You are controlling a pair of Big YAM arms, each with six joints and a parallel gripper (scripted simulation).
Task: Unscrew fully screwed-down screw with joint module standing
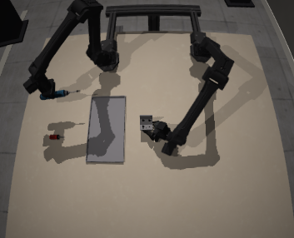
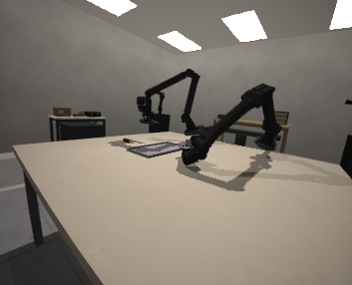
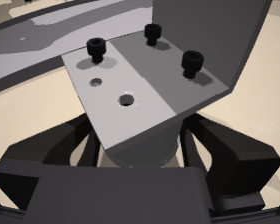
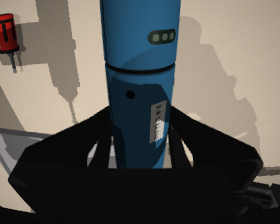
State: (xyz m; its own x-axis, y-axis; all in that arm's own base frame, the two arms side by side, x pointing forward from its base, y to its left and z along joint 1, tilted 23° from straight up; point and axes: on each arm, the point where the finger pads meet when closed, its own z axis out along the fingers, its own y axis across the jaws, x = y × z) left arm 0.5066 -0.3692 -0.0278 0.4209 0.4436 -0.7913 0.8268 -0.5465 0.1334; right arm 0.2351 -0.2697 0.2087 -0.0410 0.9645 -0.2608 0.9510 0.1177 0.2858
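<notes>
1. On the left of the top view, the right gripper (image 1: 52,92) (image 2: 146,118) (image 4: 140,112) is closed around a long electric screwdriver with a blue barrel (image 1: 59,94) (image 2: 143,121) (image 4: 141,50), its bit clear of any screw.
2. Below it lies one short red-handled screwdriver (image 1: 54,136) (image 2: 127,141) (image 4: 6,34), out of both grippers.
3. Left of centre sits one grey rectangular tray with a dark rim (image 1: 87,141) (image 2: 149,155) (image 3: 21,76) (image 4: 21,131); I see no screw in it.
4. Near the centre, the left gripper (image 1: 152,129) (image 2: 189,151) (image 3: 140,112) pinches the grey round joint module (image 3: 146,150), under one angled grey metal bracket (image 1: 146,122) (image 3: 156,112).
5. On the bracket, the left wrist view counts three black socket-head screws (image 3: 96,46) (image 3: 152,32) (image 3: 192,60), all proud of the plate, and two round openings (image 3: 95,81) (image 3: 126,100). Whether the sunk screw sits in the larger one, I cannot tell.
6. Done, as I judge it: module steadied, driver in hand, bracket in place. Left: seating the bit, loosening the sunk screw, withdrawing the tool and leaving the module standing.
</notes>
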